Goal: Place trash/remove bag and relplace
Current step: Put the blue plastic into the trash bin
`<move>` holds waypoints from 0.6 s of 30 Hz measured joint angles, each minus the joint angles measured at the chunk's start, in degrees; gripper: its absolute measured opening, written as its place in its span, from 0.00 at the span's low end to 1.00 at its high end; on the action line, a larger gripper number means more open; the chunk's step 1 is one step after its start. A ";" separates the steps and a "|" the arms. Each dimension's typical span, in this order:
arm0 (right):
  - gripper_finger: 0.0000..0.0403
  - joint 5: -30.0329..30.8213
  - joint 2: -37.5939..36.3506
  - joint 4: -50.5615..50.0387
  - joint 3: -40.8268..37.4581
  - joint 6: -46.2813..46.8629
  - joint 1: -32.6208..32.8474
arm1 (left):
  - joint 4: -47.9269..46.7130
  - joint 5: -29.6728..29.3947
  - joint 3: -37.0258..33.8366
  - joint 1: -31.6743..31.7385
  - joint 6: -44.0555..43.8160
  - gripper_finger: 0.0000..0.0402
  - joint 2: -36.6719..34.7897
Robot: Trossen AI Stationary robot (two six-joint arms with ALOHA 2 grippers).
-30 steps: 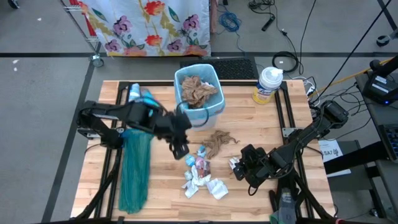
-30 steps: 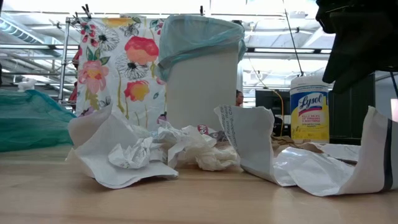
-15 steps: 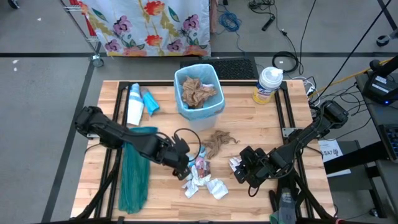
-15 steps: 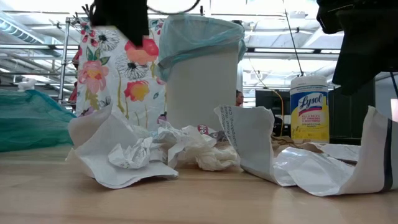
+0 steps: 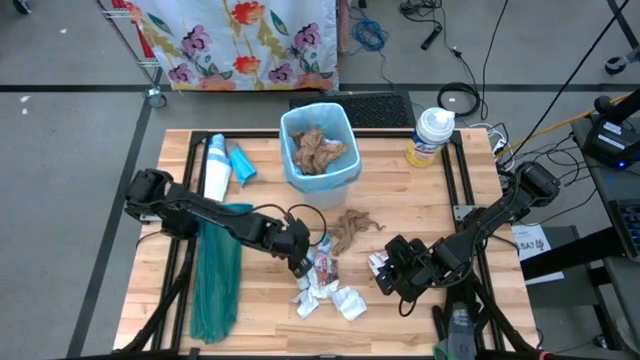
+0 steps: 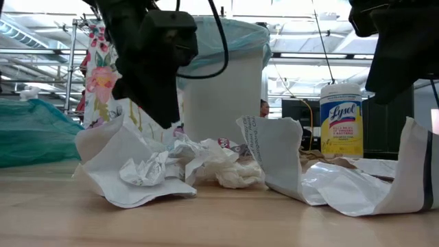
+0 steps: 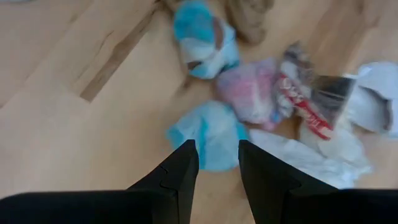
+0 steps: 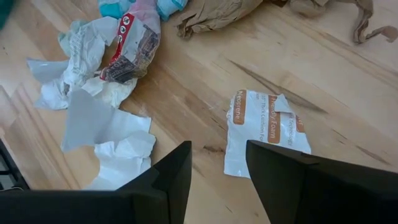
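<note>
The trash lies loose mid-table: crumpled brown paper [image 5: 350,228], white scraps [image 5: 335,298] and small blue [image 7: 208,140], pink [image 7: 252,96] and red-printed bits. My left gripper [image 5: 300,262] [image 7: 217,163] is open and low over the pile's left edge. Its fingers stand at either side of the near blue bit without touching it. My right gripper [image 5: 385,268] [image 8: 217,162] is open above a white printed scrap [image 8: 261,130]. The white bin [image 5: 320,150], lined with the pale blue bag [image 6: 223,38], holds brown paper.
A darker teal-green bag [image 5: 215,280] lies along the table's left side. Two bottles [image 5: 215,165] lie left of the bin, and a wipes canister [image 5: 432,135] stands at the far right. Bare wood [image 5: 400,195] shows right of the bin.
My left gripper has swung from near the bin toward the table's near edge and come down to the left edge of the trash pile; in the low view it has dropped in from above. The trash and my right arm have kept still.
</note>
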 joint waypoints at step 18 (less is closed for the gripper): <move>0.36 -0.08 0.00 1.74 0.00 0.17 0.00 | 4.66 9.02 1.42 2.67 -5.07 0.18 13.58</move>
